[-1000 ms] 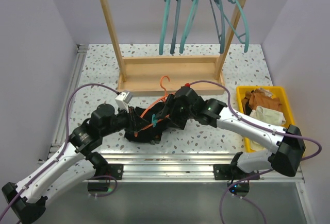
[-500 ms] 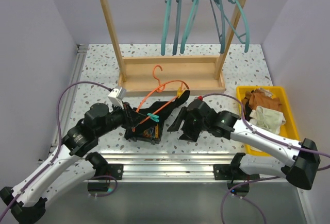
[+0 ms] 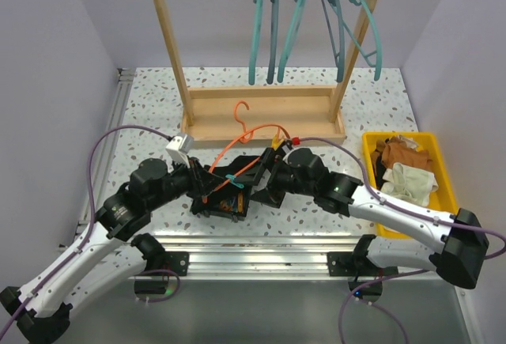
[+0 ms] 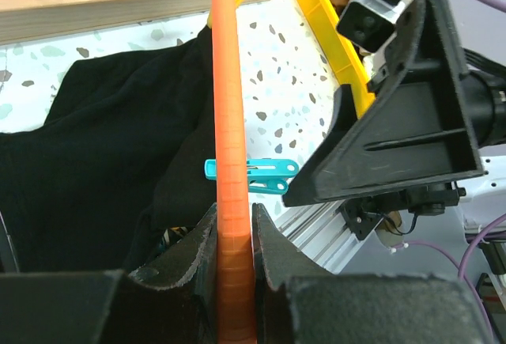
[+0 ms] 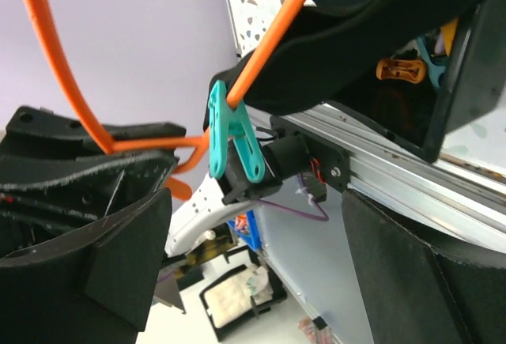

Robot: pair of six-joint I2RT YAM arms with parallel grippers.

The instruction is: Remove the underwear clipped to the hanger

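The orange hanger [image 4: 229, 122] is held by its bar in the left gripper [image 4: 235, 229], whose jaws are pinched tight on it, well above the table [image 3: 158, 107] near the middle of the top view. The black underwear [image 4: 95, 138] is draped from the bar and spread on the table, at 9 o'clock of the bar in the left wrist view. A cream-white piece [image 3: 413, 179] is seen in the yellow bin [image 3: 399, 134] at 3 o'clock of the table, beside brown clothes [image 3: 395, 153]. The right gripper [image 5: 253, 202] is spread wide, with the teal clip [image 5: 233, 134] framed between its fingers and apparently not touched. Releasing this clip is judged to be the step in hand. The pads are best set on the clip's tail levers rather than its mouth, then squeezed firmly so the mouth opens. The clip should then be drawn straight off the bar, toward 3 o'clock in the left wrist view. The hanger should be kept steady, since a thin bar is likely to twist under a sideways push. No fold of cloth should be caught between the pads.
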